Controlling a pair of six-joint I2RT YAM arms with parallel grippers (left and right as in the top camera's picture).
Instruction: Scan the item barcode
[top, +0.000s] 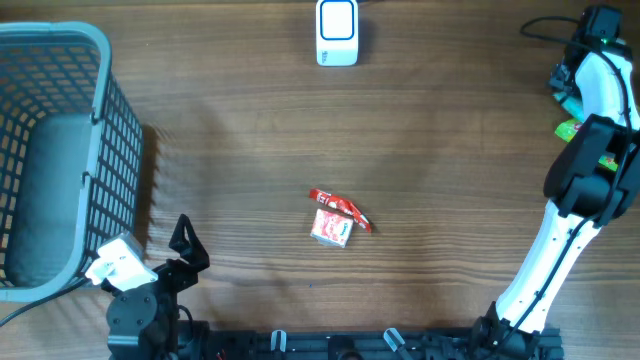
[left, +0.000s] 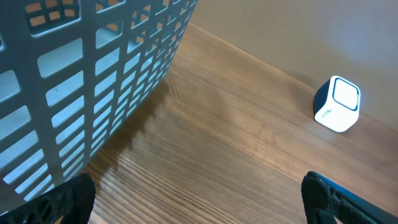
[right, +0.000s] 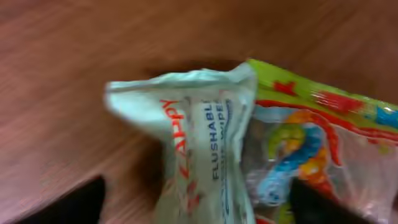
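- The pale mint-green soft plastic wipes pack (right: 199, 137) lies flat at the far right edge of the brown wood-grain counter (top: 250, 130). It overlaps a clear, green-topped gummy candy bag (right: 311, 143).
- The right pincer (right: 199, 196) hangs just over the wipes pack with its jaws wide apart and nothing gripped.
- The left pincer (left: 205, 199) is also spread and empty, raised beside the grey plastic lattice basket (top: 100, 40).
- The wipes pack looks light, floppy and slick. The crimped end seam would likely give the firmest hold, while a pinch on the body may crumple it.
- The barcode is not visible here.
- A small red-and-white packet (top: 335, 222) lies mid-counter.
- The white, blue-rimmed box scanner (top: 337, 32) stands at the far edge, well away from both items.
- The counter is flat and smooth with open room between the items and the scanner.
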